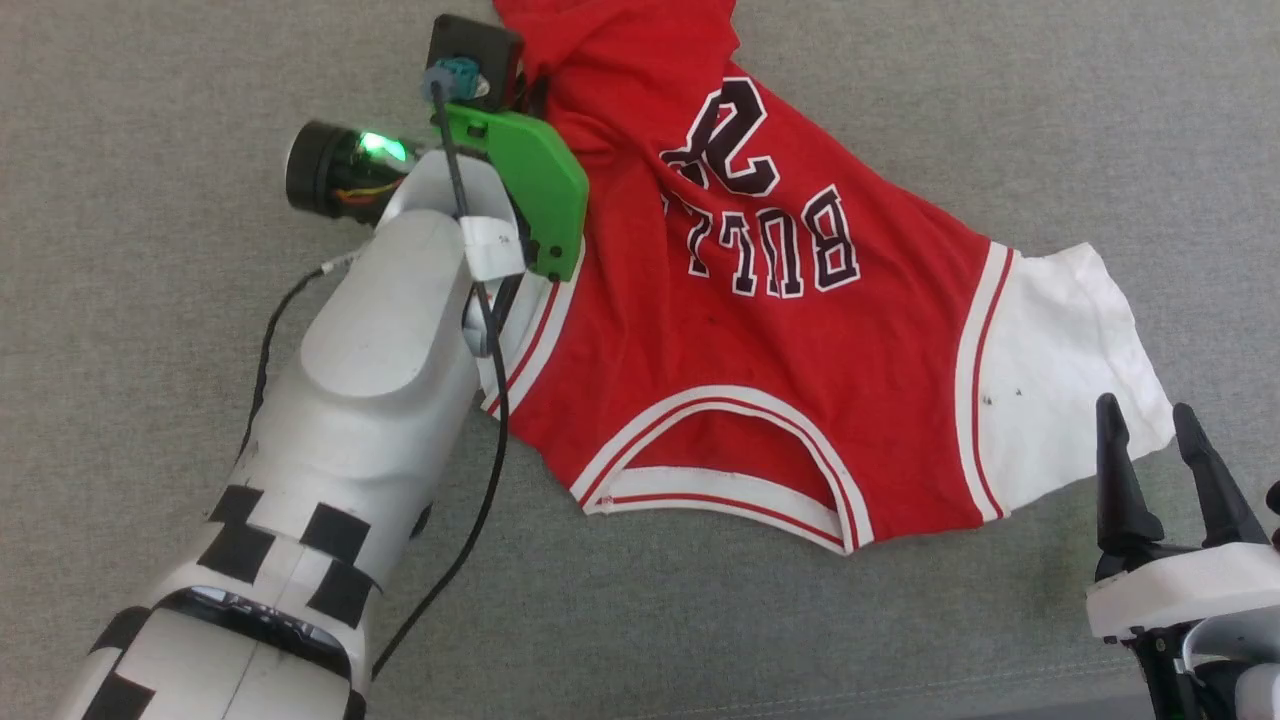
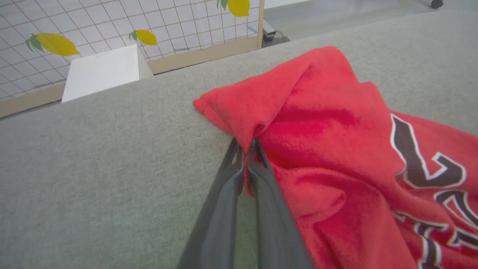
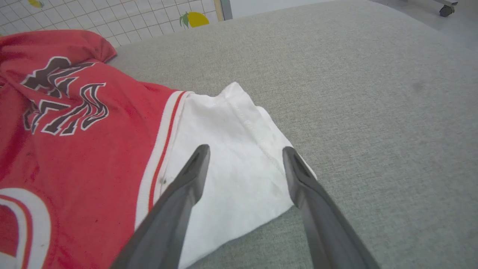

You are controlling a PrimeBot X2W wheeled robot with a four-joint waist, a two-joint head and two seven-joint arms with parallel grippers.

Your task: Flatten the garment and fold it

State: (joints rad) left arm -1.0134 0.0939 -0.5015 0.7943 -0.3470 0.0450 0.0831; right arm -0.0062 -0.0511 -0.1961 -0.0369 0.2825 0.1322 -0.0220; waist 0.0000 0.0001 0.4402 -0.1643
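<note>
The garment, a red jersey T-shirt with white sleeves and a black-and-white print, lies rumpled on the grey surface, collar toward me. My left gripper is shut on a raised fold of its red cloth at the far left side; in the head view the left wrist hides the fingers. My right gripper stands open just short of the white right sleeve. In the right wrist view the right gripper has its fingers hovering over the sleeve, apart from it.
The grey cloth-covered surface spreads around the shirt. Beyond its far edge stand a tiled screen with lemon pictures and a white box. A black cable hangs along my left forearm.
</note>
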